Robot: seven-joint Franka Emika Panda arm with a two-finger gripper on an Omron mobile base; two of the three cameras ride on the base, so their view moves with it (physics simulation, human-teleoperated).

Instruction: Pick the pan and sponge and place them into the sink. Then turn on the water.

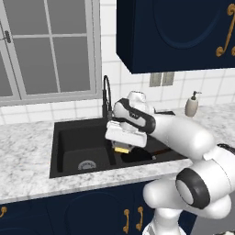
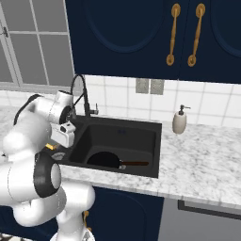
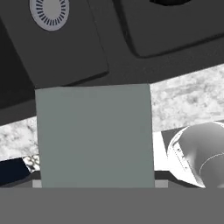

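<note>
My gripper (image 1: 122,146) is shut on the sponge (image 1: 122,149), whose yellow underside shows below the white hand. It hangs over the divider between the two basins of the black sink (image 1: 57,133). In the hand view the sponge's grey-green top (image 3: 94,135) covers the fingertips, with the left basin's silvery drain (image 3: 49,12) beyond it. The black pan (image 2: 104,160) lies flat in the right basin, its handle pointing right. The pan (image 1: 137,157) sits just right of the gripper, partly behind the arm. The black gooseneck faucet (image 1: 107,92) stands behind the sink; no stream is visible.
A beige soap dispenser (image 1: 192,105) stands on the marble counter (image 1: 27,151) to the right of the sink. Dark blue upper cabinets (image 1: 174,32) hang over the counter's right part. A window (image 1: 46,46) is behind the sink on the left.
</note>
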